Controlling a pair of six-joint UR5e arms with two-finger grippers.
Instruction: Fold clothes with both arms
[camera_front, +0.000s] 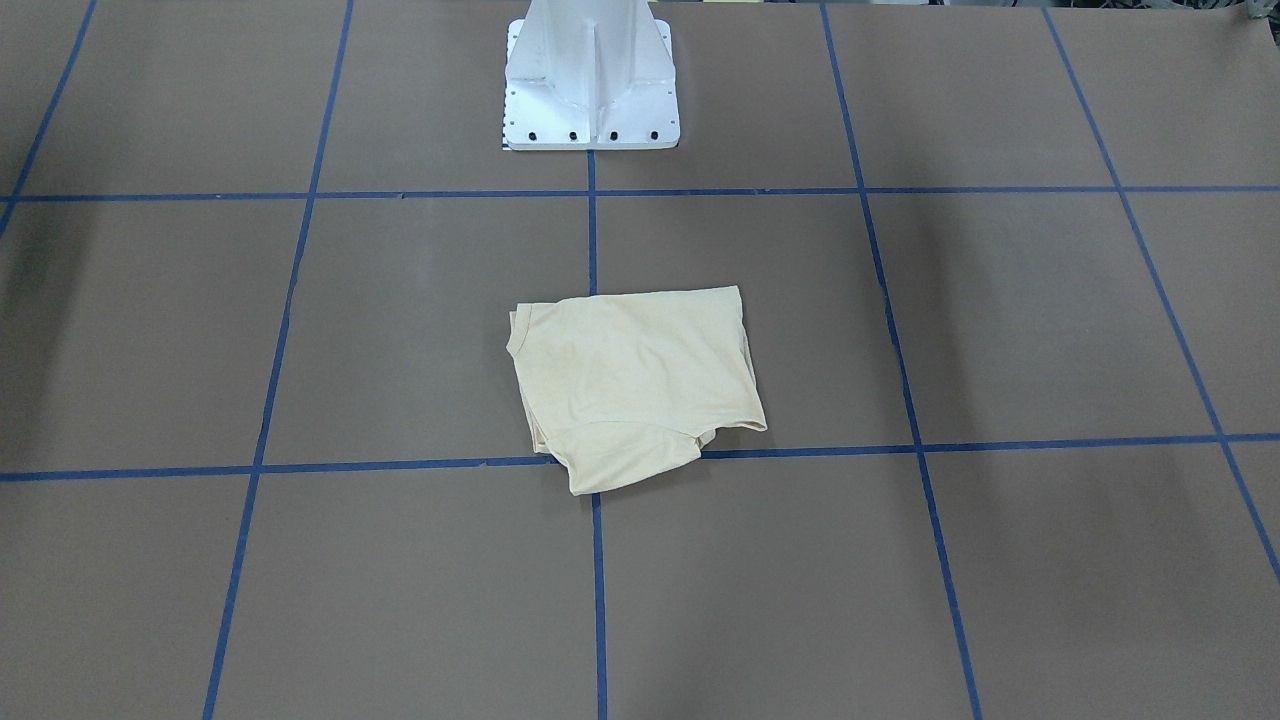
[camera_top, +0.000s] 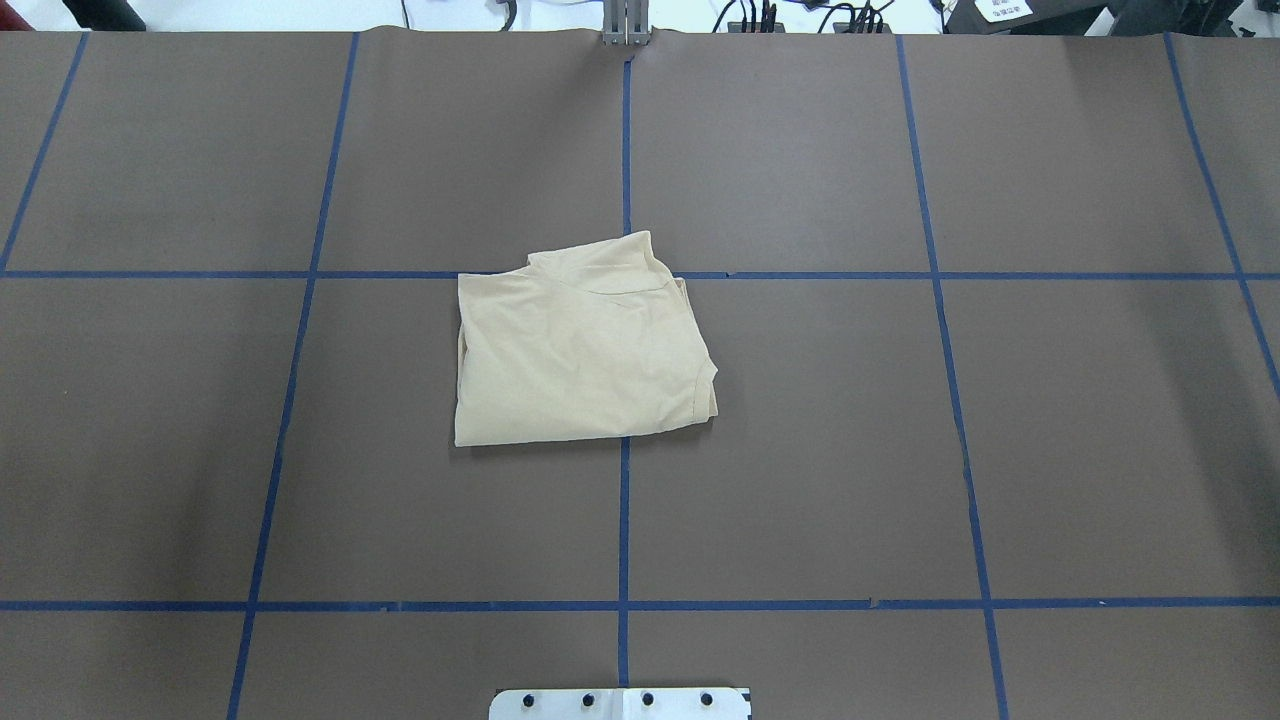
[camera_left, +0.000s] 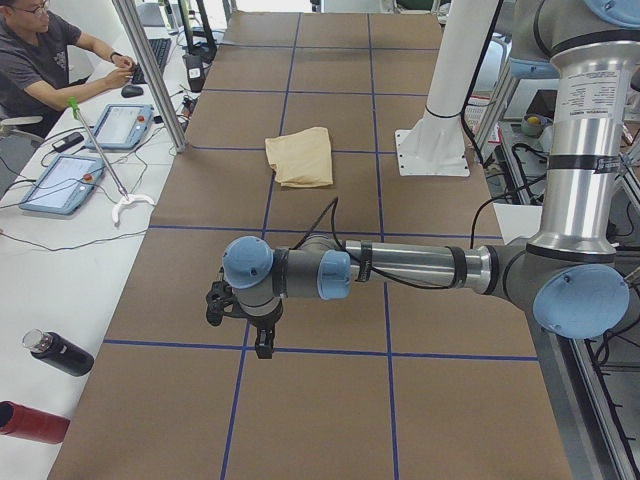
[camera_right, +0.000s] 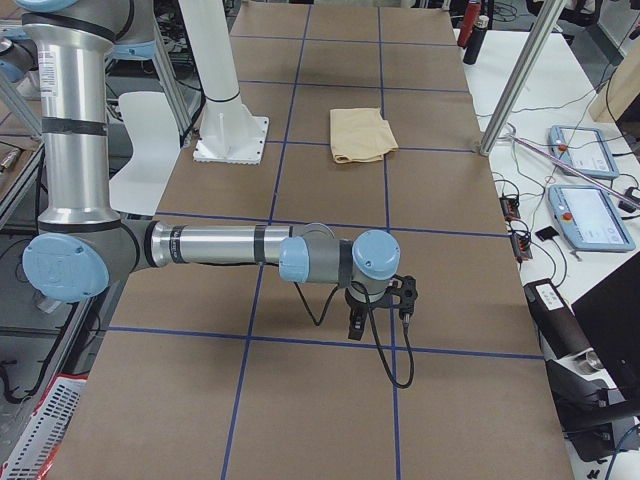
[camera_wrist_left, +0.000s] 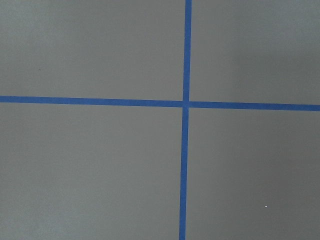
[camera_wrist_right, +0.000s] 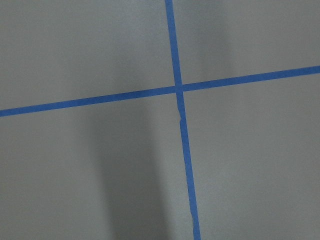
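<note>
There's the cream T-shirt (camera_top: 580, 345), folded into a rough square at the middle of the overhead view. It lies flat on the brown table (camera_top: 900, 450), covering a crossing of the blue tape lines (camera_top: 624, 520). Both arms are well apart from it. The left arm (camera_left: 410, 265) stretches low across the centre of the left side view, and the right arm (camera_right: 220, 245) does likewise in the right side view. The left gripper (camera_left: 262, 345) and right gripper (camera_right: 354, 325) point down over bare table. I can't tell how far either pincer is open. The white pedestal (camera_front: 590, 80) stands top centre in the front view.
</note>
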